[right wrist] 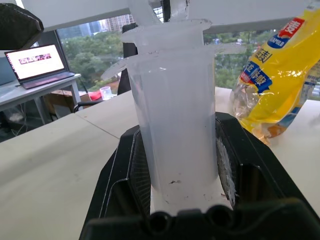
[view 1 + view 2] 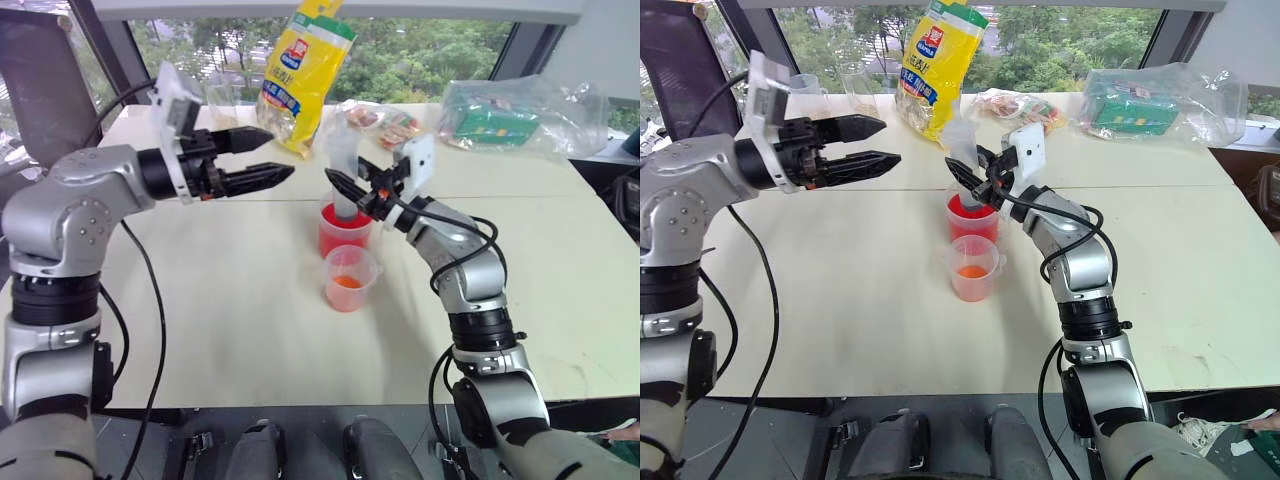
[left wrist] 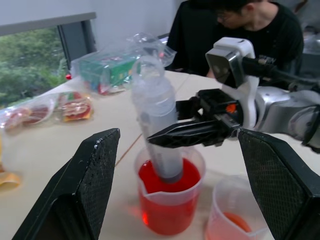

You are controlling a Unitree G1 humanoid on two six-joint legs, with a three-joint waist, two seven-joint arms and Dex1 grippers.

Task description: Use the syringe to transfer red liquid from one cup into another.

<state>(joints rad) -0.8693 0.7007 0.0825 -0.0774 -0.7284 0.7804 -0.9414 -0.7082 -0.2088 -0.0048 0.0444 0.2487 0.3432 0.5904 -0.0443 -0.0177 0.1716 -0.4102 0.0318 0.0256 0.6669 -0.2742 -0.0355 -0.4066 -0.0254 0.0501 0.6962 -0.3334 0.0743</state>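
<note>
**Syringe held upright in the red cup**

Nearest the camera, the smaller measuring cup (image 2: pixel 349 279) is seen on the desk (image 2: pixel 230 300), a little orange-red at its bottom. Just behind it, the syringe (image 3: pixel 156 125) is clamped by the right tool (image 2: pixel 345 187) and stood in the larger cup (image 3: pixel 169 200) of red liquid (image 3: pixel 165 212), apparently for drawing. The left tool (image 2: pixel 262 158) is held wide open and empty, level beside it.

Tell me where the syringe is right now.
The syringe stands near upright with its lower end in the larger cup of red liquid, clamped by the right gripper, just behind the smaller cup at mid-table.
</note>
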